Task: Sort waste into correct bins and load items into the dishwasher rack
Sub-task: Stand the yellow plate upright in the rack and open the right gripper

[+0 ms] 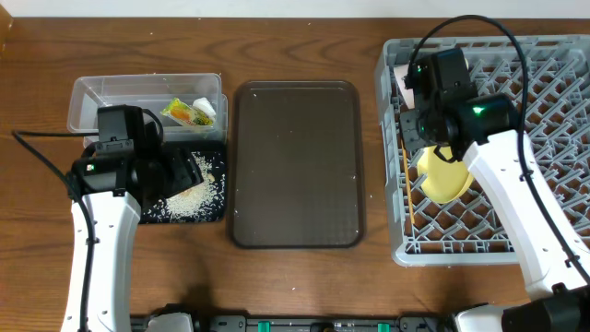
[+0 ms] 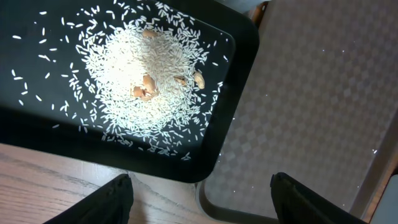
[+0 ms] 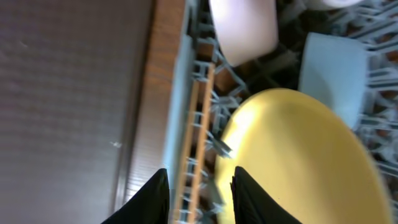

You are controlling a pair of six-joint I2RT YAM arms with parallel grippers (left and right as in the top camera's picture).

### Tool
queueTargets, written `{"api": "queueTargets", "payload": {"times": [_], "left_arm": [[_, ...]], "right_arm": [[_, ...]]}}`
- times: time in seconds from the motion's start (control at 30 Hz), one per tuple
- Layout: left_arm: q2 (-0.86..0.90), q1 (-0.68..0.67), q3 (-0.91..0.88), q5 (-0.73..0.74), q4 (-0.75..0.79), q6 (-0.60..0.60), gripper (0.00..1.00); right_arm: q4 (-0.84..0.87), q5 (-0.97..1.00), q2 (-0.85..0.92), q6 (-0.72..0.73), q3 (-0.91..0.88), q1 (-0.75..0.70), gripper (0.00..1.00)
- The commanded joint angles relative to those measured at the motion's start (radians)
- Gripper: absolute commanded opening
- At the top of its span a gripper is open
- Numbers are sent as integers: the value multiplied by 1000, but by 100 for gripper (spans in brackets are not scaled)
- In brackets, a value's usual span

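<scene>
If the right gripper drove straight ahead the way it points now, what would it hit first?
Probably the wooden chopsticks, lying along the dishwasher rack's edge, straight ahead of the right gripper; the yellow plate sits beside them. Depth is unclear.

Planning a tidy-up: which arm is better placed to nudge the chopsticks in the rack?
Right. The right gripper, partly open, hangs over the chopsticks at the left edge of the rack; the left gripper is far off, over the black tray.
</scene>
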Motion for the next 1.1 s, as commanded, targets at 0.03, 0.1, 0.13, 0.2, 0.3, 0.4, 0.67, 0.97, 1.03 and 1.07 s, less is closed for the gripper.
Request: {"api": "queueTargets", "payload": {"times": [0.03,0.1,0.13,0.2,0.3,0.4,0.67,0.97,1.03,1.07], "left_arm": [[6,4,14,-13,0,-2,74],[6,4,14,-13,1,-2,78],[6,4,14,-13,1,-2,78],[6,4,14,-13,0,-2,78],[6,4,14,-13,0,-2,78],[6,4,14,-13,0,-2,78],[6,4,14,-13,0,-2,79],[6,4,14,-13,0,-2,79],[6,4,14,-13,0,-2,79],[6,4,14,-13,0,-2,79]], "right_arm": [[42,-208,-45,82,6,-69,31],[63,-242,-70,90,9,-116,28],[68,-233,-83,111,9,-142,22],[65,-174,-106,147,9,-211,4],[29,-92,-114,157,9,-315,1],[-28,-59,-105,156,8,-397,1],[-144,-69,-12,122,-40,-414,1],[-77,-507,22,-122,-82,-380,1],[-69,-509,22,-121,-82,-382,1],[-67,-509,22,-121,-82,-382,2]]}}
